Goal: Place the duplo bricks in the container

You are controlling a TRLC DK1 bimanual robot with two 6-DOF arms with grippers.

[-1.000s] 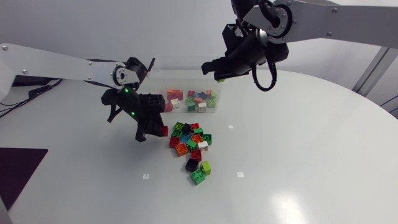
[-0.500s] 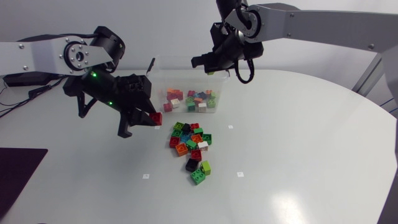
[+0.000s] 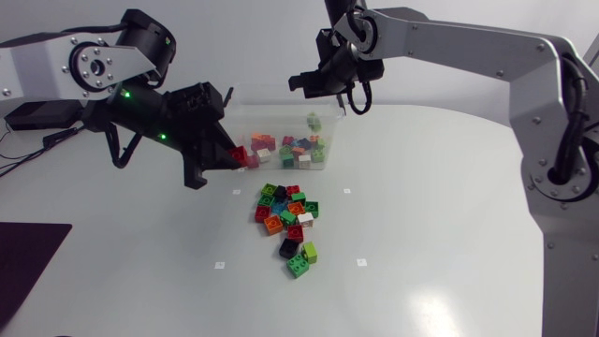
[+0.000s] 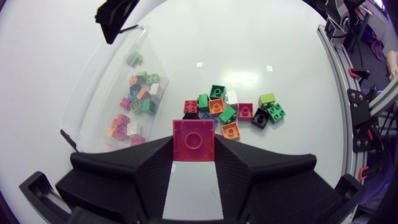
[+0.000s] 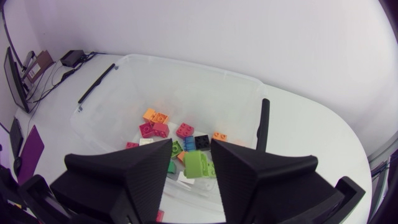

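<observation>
Where the arms hang: both above the table (image 3: 449,234), the left claw (image 4: 193,142) beside the container (image 3: 281,110), the right claw (image 5: 191,144) over it.
Left claw's state: clenched on a red brick (image 4: 193,132), one broad finger pressed to each side, hollow underside facing the wrist camera.
Red brick's place: lifted off the table, just beside the container's near left corner in the head view, to the left of the loose bricks (image 3: 285,220).
Right claw's state: released, fingers apart with nothing touching them.
Light-green brick (image 5: 196,165): beneath the gap between the right claw's fingers and within the container's walls; whether it rests or is in the air cannot be told.
Container: clear plastic, standing on the table, with a layer of mixed bricks (image 5: 155,127) on its floor in red, orange, pink, green, black and white.
Loose bricks: a tight cluster on the table near the container's front, with two green ones and a black one at its near end.
</observation>
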